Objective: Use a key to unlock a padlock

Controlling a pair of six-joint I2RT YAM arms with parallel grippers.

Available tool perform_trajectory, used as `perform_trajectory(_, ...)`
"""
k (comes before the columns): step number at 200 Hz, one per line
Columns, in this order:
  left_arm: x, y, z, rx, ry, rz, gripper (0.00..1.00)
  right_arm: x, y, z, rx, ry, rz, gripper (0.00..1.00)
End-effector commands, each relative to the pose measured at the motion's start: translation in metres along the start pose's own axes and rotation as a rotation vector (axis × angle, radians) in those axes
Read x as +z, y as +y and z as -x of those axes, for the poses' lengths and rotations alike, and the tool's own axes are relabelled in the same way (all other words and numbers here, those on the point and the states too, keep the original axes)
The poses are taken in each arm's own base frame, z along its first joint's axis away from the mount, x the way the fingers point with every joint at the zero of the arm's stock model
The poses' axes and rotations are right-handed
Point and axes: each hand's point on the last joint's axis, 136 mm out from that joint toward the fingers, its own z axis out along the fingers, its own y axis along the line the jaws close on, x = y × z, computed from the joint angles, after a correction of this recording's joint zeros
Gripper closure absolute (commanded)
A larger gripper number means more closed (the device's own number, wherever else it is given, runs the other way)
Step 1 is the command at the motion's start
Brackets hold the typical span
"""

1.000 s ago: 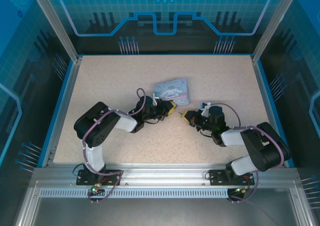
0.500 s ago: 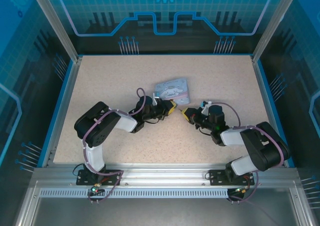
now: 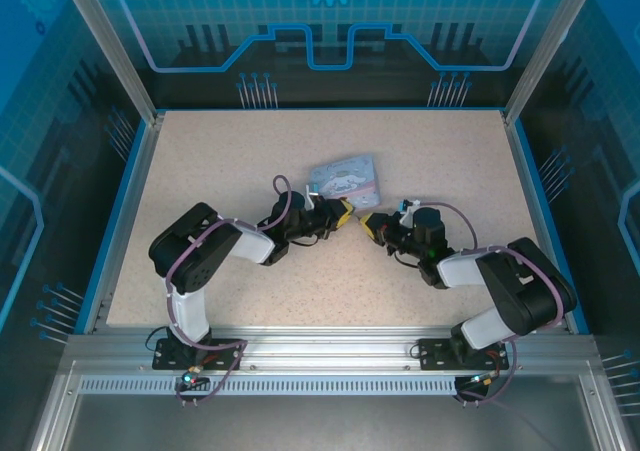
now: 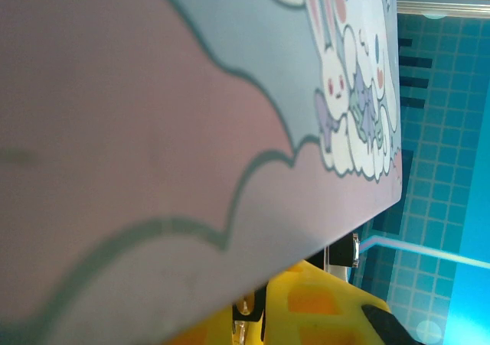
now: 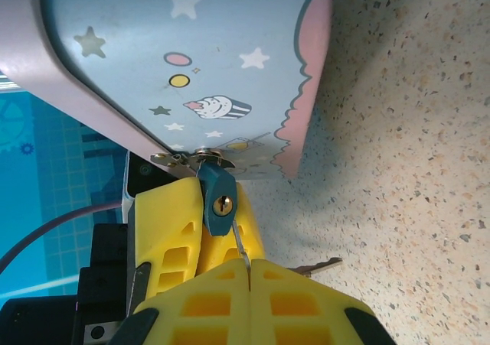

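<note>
A small blue padlock (image 5: pixel 217 200) hangs from the metal hasp of a pale blue patterned box (image 5: pixel 191 69), its brass keyhole facing the right wrist camera. My left gripper (image 3: pixel 346 211) is shut on the padlock, one yellow finger (image 5: pixel 164 222) on each side of it. My right gripper (image 5: pixel 249 262) is shut on a thin silver key (image 5: pixel 241 247). The blade points up and its tip touches the padlock's lower edge just below the keyhole. In the left wrist view the box (image 4: pixel 153 131) looms close above the left gripper (image 4: pixel 264 318).
A second key (image 5: pixel 320 266) sticks out to the right of my right gripper (image 3: pixel 368 222), low over the speckled table (image 5: pixel 413 169). The box (image 3: pixel 345 179) lies mid-table just behind both grippers. Blue walls and aluminium posts fence the table (image 3: pixel 250 161).
My right gripper has moved up and left with the key, closing the gap to the left gripper and the padlock. The left arm and the box have stayed put.
</note>
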Motion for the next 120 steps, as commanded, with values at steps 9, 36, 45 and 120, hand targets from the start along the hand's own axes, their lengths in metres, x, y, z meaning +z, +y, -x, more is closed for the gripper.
perform_trajectory(9, -0.0004, -0.0178, -0.0028, 0.015, 0.026, -0.078, 1.00, 0.0070, 0.0129, 0.0030, -0.014, -0.013, 0.035, 1.00)
perform_trajectory(36, 0.0001, -0.0165, -0.0039, 0.015, 0.029, -0.077, 1.00, 0.0084, 0.0138, 0.0040, -0.015, -0.014, 0.036, 1.00)
perform_trajectory(45, -0.0002, -0.0159, -0.0041, 0.013, 0.028, -0.077, 1.00, 0.0087, 0.0142, 0.0038, -0.015, -0.013, 0.037, 1.00)
perform_trajectory(120, -0.0001, -0.0153, -0.0070, 0.015, 0.034, -0.079, 1.00, 0.0097, 0.0135, 0.0060, -0.017, -0.018, 0.032, 1.00)
